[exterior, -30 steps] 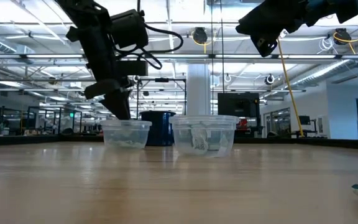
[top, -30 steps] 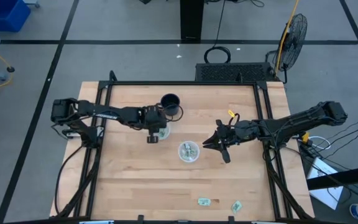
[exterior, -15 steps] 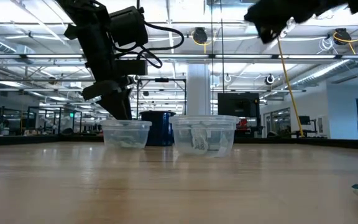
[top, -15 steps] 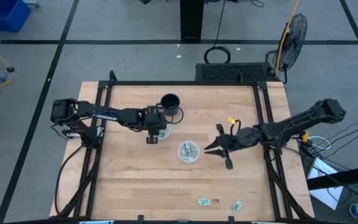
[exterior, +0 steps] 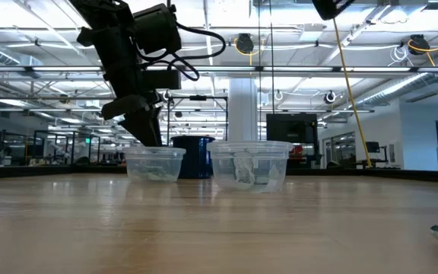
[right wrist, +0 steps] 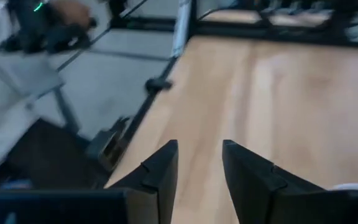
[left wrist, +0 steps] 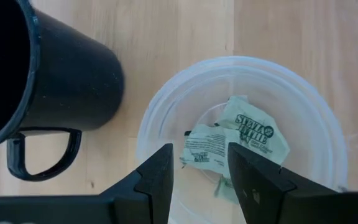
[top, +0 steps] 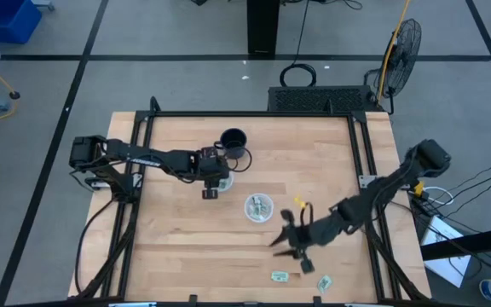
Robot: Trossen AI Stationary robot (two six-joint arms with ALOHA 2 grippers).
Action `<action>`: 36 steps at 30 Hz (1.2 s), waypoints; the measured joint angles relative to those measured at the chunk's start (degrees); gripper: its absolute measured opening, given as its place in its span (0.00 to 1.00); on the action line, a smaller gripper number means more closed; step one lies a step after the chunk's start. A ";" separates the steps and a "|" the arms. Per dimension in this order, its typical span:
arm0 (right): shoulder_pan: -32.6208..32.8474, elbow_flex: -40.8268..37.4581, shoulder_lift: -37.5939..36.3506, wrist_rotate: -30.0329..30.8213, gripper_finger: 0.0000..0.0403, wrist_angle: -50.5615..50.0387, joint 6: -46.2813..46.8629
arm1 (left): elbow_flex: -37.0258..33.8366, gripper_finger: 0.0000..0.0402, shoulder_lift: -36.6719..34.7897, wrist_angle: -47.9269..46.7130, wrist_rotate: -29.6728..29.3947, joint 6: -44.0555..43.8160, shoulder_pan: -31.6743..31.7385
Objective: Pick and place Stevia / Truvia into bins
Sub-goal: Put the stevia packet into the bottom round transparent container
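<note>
Overhead view, centre: two bins stand on the counter [top: 177,247]. One bin [top: 259,207] sits mid-frame with packets inside; the other bin [top: 222,181] lies just below the black mug [top: 233,141], under the left gripper [top: 210,189].

Left wrist view: that bin [left wrist: 316,118] holds at least two Stevia packets [left wrist: 229,140]. The left fingers [left wrist: 157,177] stand a narrow gap apart, directly above the bin, holding nothing visible.

Overhead view, lower right: the right gripper [top: 294,253] hangs above the counter, near two loose packets, one [top: 280,275] at lower centre-right and one [top: 323,282] just right of it. Right wrist view: its fingers [right wrist: 160,171] are parted a little and empty, with bare wood between them.

Risks, judged from this layout:
- The packets are thin and lie flat, so the fingers may close over one without catching it, or push it along the wood.
- Both lie close to the lower edge of the counter; a nudge could send one off.
- The two lie near each other, so a descent onto one may disturb the other.
- The left gripper sits close over its bin and beside the mug; a careless lift could tip either.
</note>
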 joint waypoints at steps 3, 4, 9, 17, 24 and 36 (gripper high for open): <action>2.85 -0.24 4.00 0.50 0.30 0.07 1.18 | 0.02 0.40 0.00 0.00 0.03 -1.42 -0.33; 3.69 -0.34 5.88 1.44 0.30 0.05 2.73 | 0.02 0.40 0.00 0.00 0.28 -1.77 -0.53; 6.64 -0.45 15.53 7.08 0.29 -0.20 4.32 | 0.02 0.40 0.00 0.04 1.81 -3.89 -1.56; 8.13 -0.50 21.77 7.25 0.34 -0.02 6.22 | 0.02 0.40 0.00 0.02 1.96 -3.78 -2.52; 9.37 -0.50 22.06 5.95 0.37 0.60 10.58 | 0.02 0.40 0.00 0.02 1.96 -4.42 -2.53; 10.58 -0.38 28.42 6.70 0.39 7.87 8.94 | 0.02 0.40 0.00 1.14 1.97 -4.19 -2.53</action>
